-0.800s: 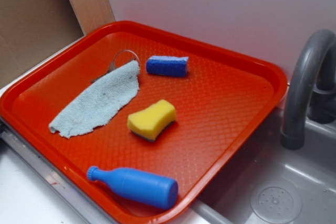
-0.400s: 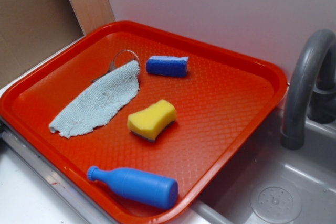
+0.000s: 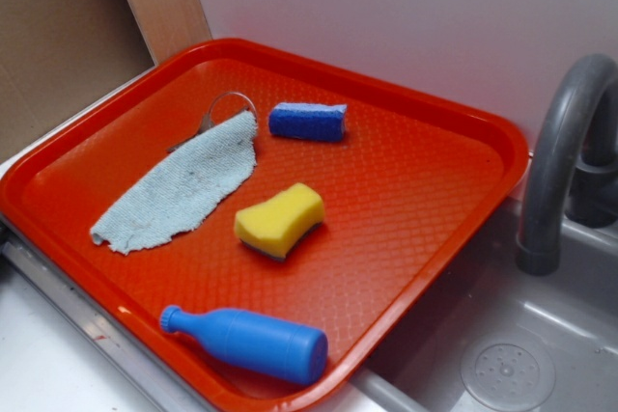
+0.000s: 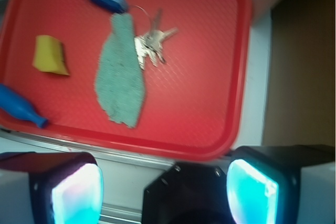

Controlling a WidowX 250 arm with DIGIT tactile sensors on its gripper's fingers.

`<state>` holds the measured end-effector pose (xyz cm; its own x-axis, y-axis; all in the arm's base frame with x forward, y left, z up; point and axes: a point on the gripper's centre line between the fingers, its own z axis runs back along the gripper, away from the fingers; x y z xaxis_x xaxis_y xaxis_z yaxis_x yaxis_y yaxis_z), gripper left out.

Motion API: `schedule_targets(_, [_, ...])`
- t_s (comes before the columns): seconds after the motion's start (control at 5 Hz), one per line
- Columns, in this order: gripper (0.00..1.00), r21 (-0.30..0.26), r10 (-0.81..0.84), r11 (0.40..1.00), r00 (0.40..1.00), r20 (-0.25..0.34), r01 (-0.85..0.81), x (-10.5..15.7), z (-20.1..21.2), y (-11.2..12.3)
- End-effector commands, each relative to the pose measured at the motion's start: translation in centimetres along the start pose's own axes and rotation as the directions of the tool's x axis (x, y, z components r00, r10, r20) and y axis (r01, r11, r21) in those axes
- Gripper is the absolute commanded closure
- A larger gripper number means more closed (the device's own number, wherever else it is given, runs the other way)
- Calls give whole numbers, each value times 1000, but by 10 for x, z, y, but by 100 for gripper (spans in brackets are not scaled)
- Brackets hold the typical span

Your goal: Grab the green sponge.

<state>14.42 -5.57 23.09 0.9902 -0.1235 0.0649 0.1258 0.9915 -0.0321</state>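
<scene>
The green sponge is a yellow waisted foam block with a dark thin layer underneath. It lies flat near the middle of the red tray. In the wrist view the sponge sits at the tray's left side. My gripper is open and empty, its two glowing pads wide apart, high above the tray's near edge and far from the sponge. The gripper does not show in the exterior view.
A pale blue-grey cloth lies left of the sponge, over a key ring. A blue rectangular sponge lies behind. A blue toy bottle lies at the tray's front. A grey sink and faucet are to the right.
</scene>
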Motion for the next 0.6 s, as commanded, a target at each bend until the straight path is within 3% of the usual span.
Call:
schedule_targets(0.0, [0,-9,-202,979,973,108,204,28,7,-57])
schedule_targets(0.2, [0,-93,-192,972,961,198,214,36,0,-83])
schedule_targets(0.4, [0,-76,-178,977,960,216,198,50,-9,-107])
